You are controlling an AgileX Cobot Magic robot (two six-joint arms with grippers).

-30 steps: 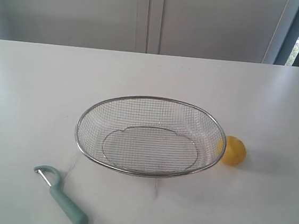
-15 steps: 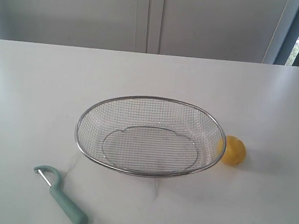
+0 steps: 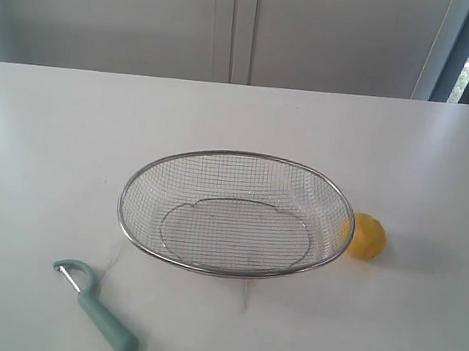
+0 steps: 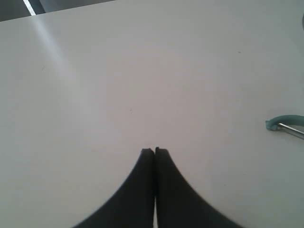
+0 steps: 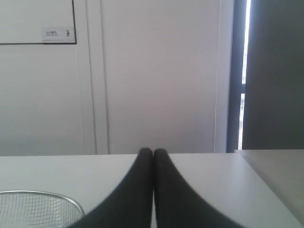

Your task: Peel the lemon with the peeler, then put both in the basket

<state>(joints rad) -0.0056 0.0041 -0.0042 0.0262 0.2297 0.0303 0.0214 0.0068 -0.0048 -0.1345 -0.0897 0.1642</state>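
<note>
- One basket (image 3: 238, 153) sits mid-worktop (image 3: 54, 140).
- One lemon (image 3: 367, 237) lies just beside its right end.
- One peeler (image 3: 99, 311) lies apart, front-left.
- Two sets of fingers (image 4: 140, 187), left gripper (image 4: 155, 151) and right gripper (image 5: 153, 152): clenched, grasping nothing.

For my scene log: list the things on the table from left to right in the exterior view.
peeler → basket → lemon

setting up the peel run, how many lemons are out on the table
1. The lemon lies on the table just outside the right end of the basket in the exterior view. The see-through mesh holds none, so none looks hidden.
</note>
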